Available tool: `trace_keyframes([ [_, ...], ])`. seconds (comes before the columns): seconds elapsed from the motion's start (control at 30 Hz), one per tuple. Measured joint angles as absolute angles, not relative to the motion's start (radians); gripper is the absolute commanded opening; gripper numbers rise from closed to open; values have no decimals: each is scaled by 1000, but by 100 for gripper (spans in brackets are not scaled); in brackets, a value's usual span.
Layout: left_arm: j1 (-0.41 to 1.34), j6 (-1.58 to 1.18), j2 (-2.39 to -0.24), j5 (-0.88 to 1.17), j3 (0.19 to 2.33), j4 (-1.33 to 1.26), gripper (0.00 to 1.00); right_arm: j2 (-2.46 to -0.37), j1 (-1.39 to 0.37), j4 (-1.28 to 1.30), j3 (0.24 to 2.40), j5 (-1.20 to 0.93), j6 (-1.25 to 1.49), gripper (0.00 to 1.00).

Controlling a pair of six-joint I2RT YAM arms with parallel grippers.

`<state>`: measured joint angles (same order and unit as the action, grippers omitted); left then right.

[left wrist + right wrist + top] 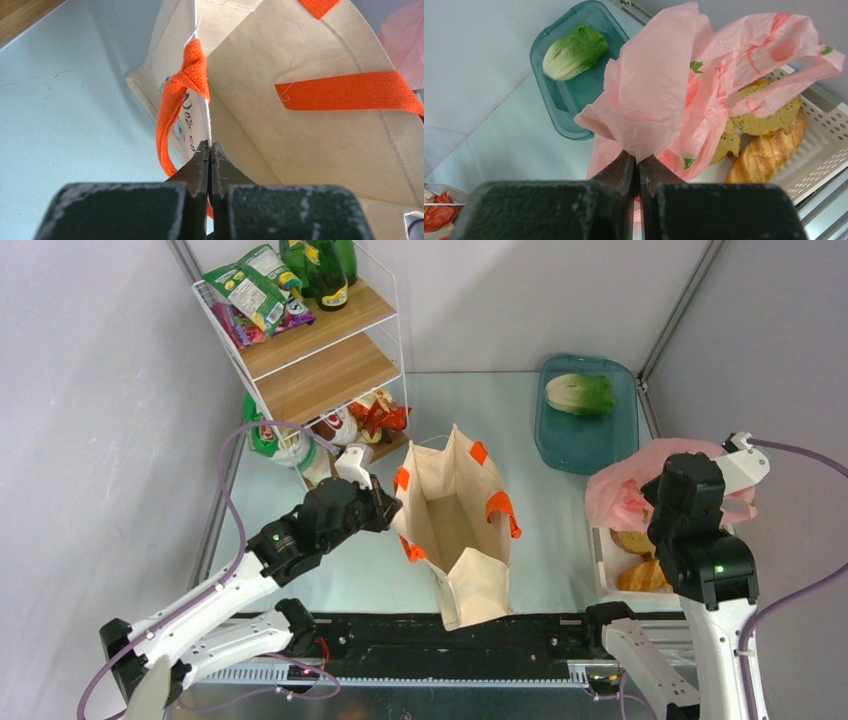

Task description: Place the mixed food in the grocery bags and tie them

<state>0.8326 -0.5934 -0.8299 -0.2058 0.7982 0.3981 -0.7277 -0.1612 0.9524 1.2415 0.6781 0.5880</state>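
- Top external view: a beige fabric tote with orange handles (pixel 455 530) is seen standing with its mouth gaping in the middle of the pale table (pixel 370 580), between the two arms.
- The left pincer (pixel 210 150) is pressed together on the tote's left rim, near a knotted bit of orange strap. The cloth edge is clearly pinched in the left wrist view.
- The right pincer (pixel 638 162) is clamped too, with a fold of the thin translucent pink plastic bag (pixel 659 85) nipped between its tips. The bag is held up, all crumpled, over the white perforated plastic basket (pixel 824 135).
- Golden-brown bread rolls (pixel 764 150) are seen lying in that basket, partly covered by the pink plastic.
- A pale-green leafy lettuce head (pixel 574 52) is laid in the teal plastic tray (pixel 574 100) at the far right of the table, apart from both bags.
- Dark green glass bottles (pixel 325 270) and snack packets (pixel 250 290) are parked on the wooden wire-frame shelf (pixel 320 365) at the far left.
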Motion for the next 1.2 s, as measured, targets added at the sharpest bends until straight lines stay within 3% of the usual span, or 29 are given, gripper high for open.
trace_keyframes([
  [0.03, 833, -593, -830, -206, 798, 398, 0, -720, -161, 957, 1242, 679, 592, 7],
  [0.1, 833, -592, -830, -206, 798, 398, 0, -702, -161, 960, 1242, 680, 595, 32],
  [0.13, 833, -592, -830, -205, 798, 398, 0, -690, -162, 960, 1242, 683, 599, 69],
  [0.2, 833, -591, -830, -205, 798, 398, 0, -666, -161, 959, 1242, 696, 610, 96],
  [0.33, 833, -590, -826, -204, 798, 398, 0, -630, -158, 942, 1242, 636, 550, 99],
  [0.7, 833, -578, -821, -196, 798, 399, 0, -720, -229, 828, 1245, -110, 409, 99],
  [0.9, 833, -575, -823, -194, 798, 399, 0, -853, -579, 824, 1247, -49, 397, 99],
  [1.07, 833, -575, -825, -187, 798, 398, 0, -993, -714, 823, 1248, 80, 400, 98],
  [1.13, 833, -574, -825, -183, 798, 398, 0, -1061, -748, 824, 1248, 146, 408, 91],
  [1.2, 833, -569, -825, -180, 799, 398, 0, -1115, -771, 825, 1248, 208, 418, 75],
])
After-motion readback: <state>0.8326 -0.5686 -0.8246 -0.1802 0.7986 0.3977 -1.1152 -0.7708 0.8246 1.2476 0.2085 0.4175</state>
